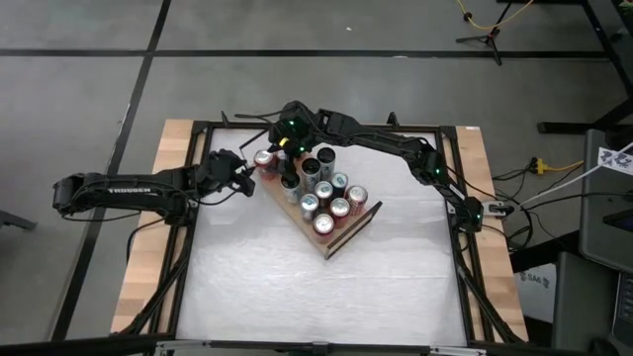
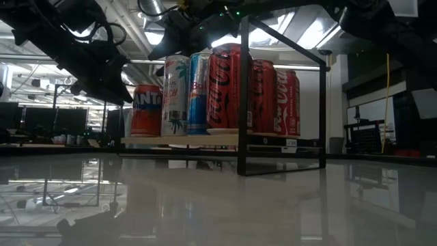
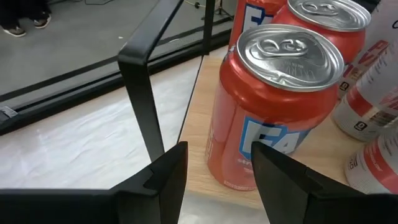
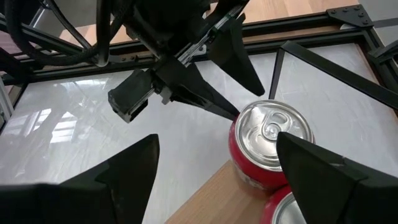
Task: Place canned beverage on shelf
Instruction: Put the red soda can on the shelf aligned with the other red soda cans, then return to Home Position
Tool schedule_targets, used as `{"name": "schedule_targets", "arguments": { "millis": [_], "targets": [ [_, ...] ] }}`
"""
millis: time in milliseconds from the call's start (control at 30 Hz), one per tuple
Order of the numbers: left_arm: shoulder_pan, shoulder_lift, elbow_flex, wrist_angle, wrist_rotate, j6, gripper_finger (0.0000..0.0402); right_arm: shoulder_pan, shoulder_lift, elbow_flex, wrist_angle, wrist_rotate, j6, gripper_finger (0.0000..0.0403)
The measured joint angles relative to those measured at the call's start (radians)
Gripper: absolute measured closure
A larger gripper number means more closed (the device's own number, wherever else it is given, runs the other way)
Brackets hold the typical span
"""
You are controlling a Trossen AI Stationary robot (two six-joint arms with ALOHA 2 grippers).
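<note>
With both arms at the far-left end of the shelf point(image 1: 331, 237), conditions are:
Shelf: diagonal at counter point(image 1: 297, 297) centre, carrying upright cans.
Fanta can point(image 3: 267, 106): upright on the shelf's far-left corner.
Left tool point(image 3: 214, 168): fingers narrow, just beside the Fanta can, not gripping.
Right tool point(image 4: 217, 168): fingers wide, above the same can.

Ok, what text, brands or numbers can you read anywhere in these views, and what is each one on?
"TROSSEN": on the left arm, high view.
"FANTA", first letter cut off: on the orange can at the shelf end, low view.
"Coca-Cola": on the red can in front, low view.
"FA", partly seen: on the orange can in the left wrist view.
Print on the white can and the blue can: too blurred to read.
</note>
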Motion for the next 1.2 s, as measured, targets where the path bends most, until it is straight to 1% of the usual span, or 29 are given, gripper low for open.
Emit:
{"name": "schedule_targets", "arguments": {
  "millis": [233,367,467,633,900,1033,1133,1200],
  "targets": [
    [0.000,-0.025,0.000,-0.025,0.001,0.001,0.0228,0.000,0.001,0.007,-0.008,0.000,0.000,0.0086],
    [0.000,-0.083,0.005,-0.035,0.060,0.041,0.0228,0.000,-0.022,0.008,-0.013,0.001,-0.007,0.0086],
    [-0.001,-0.135,0.044,-0.069,0.105,0.101,0.0228,0.000,-0.076,0.009,-0.027,0.004,-0.047,0.0086],
    [-0.001,-0.199,0.146,-0.150,0.133,0.241,0.0228,0.000,-0.190,0.010,-0.113,0.020,-0.063,0.0086],
    [-0.001,-0.245,0.342,-0.319,0.204,0.428,0.0228,0.006,-0.411,0.010,-0.311,0.046,-0.076,0.0086],
    [-0.001,-0.262,0.474,-0.458,0.208,0.449,0.0228,0.013,-0.523,0.010,-0.422,0.076,-0.082,0.0086],
    [-0.001,-0.282,0.559,-0.552,0.213,0.461,0.0228,0.027,-0.606,0.011,-0.518,0.123,-0.095,0.0086],
    [-0.001,-0.304,0.600,-0.598,0.243,0.506,0.0228,0.044,-0.653,0.009,-0.584,0.155,-0.110,0.0086]
  ]
}}
